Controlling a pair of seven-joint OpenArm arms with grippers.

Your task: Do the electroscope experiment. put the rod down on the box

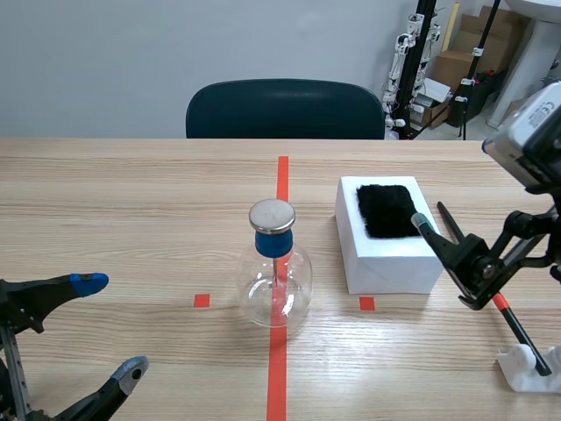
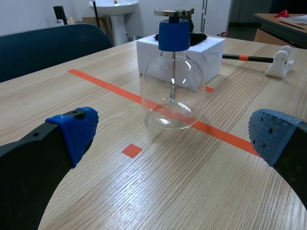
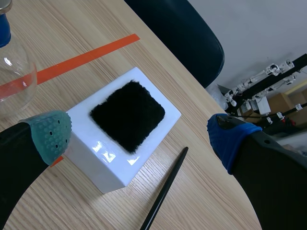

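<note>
A thin black rod [image 1: 519, 331] with an orange band runs from a white stand [image 1: 531, 366] at the near right toward the white box [image 1: 390, 256]. Its far tip [image 3: 165, 190] ends beside the box, not on it. A black fur pad [image 1: 387, 210] lies on top of the box. My right gripper [image 1: 431, 216] hangs open over the box's right edge and the rod, holding nothing; both pads [image 3: 48, 136] show apart. The glass flask electroscope [image 1: 274, 282], with a blue stopper and metal disc, stands on the red centre line. My left gripper [image 1: 110, 327] is open low at the near left, with the flask [image 2: 172, 91] ahead of it.
A dark chair [image 1: 285, 110] stands behind the table's far edge. Boxes and tripods [image 1: 456, 61] stand in the room at the back right. The white stand [image 2: 279, 62] sits near the table's right edge.
</note>
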